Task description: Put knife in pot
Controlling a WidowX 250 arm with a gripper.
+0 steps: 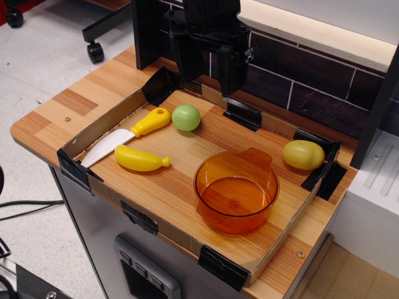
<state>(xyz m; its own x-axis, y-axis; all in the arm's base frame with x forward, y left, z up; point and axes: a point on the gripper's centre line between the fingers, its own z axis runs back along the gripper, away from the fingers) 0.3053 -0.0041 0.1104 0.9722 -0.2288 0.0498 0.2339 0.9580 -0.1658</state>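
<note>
The knife (124, 136), with a curved white blade and a rounded yellow handle, lies flat at the left of the wooden tray, blade toward the front-left corner. The translucent orange pot (235, 190) stands upright and empty at the tray's front right. My black gripper (209, 68) hangs above the back edge of the tray, well behind and right of the knife's handle and behind the pot. Its two fingers (232, 71) stand apart with nothing between them.
A yellow toy banana (141, 159) lies just in front of the knife. A green ball (186, 117) sits by the knife's handle. A yellow-green round fruit (303, 154) rests at the right rim. A low cardboard rim (93, 128) with black corner tape bounds the tray. A dark brick wall (312, 81) stands behind.
</note>
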